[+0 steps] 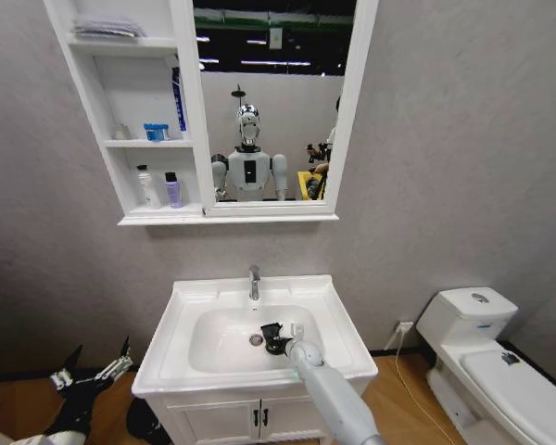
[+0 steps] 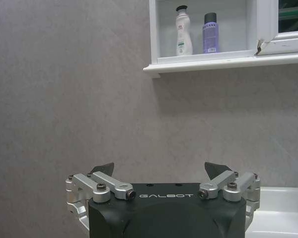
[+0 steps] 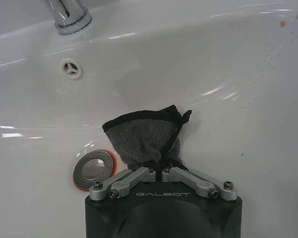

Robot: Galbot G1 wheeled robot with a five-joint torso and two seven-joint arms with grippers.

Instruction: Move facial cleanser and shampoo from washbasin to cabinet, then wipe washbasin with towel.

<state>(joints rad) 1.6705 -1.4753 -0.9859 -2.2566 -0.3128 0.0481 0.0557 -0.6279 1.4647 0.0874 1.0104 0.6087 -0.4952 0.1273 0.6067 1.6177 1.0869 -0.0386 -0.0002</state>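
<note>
While the right gripper (image 3: 161, 171) is reaching down into the bowl of the washbasin (image 1: 338, 311), its jaws are pinching together on one edge of the towel (image 3: 146, 136), and the dark cloth is fanning out ahead of the fingertips toward the back wall of the bowl. Seen from the head camera, the right gripper (image 1: 280, 341) is sitting just at three o'clock of the drain (image 1: 256, 340), with the tap (image 1: 254, 282) up at twelve o'clock from it, so the cloth is lying between jaws and tap, its free corner pointing roughly at twelve (the drain ring (image 3: 93, 169) is showing beside it, uncovered). That is the relation I judge the wiping to hang on: the towel is leading the gripper, so a push toward the tap would be dragging cloth over ceramic first. The left gripper (image 1: 93, 373) is hanging low at about eight o'clock of the basin, beside the vanity, jaws spread apart and holding nothing, plainly the farther arm. Up on the cabinet (image 1: 157, 219), the white bottle (image 1: 147, 188) and purple bottle (image 1: 172, 190) are already standing side by side on the lowest shelf, so the basin rim is carrying no bottles.
</note>
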